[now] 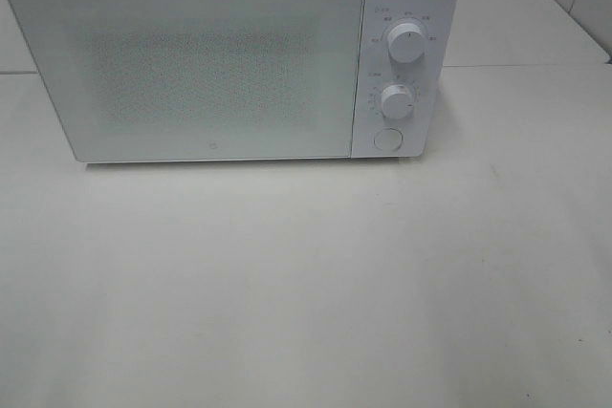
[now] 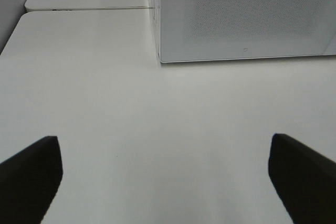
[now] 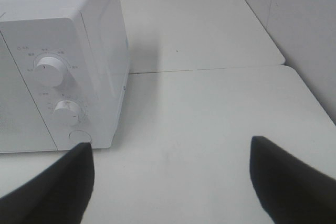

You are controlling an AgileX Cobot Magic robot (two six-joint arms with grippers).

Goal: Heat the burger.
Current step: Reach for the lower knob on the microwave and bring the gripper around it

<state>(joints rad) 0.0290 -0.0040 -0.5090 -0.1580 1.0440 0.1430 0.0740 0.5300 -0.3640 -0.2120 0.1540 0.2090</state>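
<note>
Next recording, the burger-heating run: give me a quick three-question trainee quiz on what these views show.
1. True or false: the microwave door is shut.
2. How many knobs sit on the control panel: A one, B two, C three?
3. Fill in: the left pincer and right pincer both stand ___, holding nothing.
Key: 1 true; 2 B; 3 open.

The microwave door is hiding the cavity from me. Dial lettering is reading too small. Picture edges are cropping my left gripper and right gripper.
</note>
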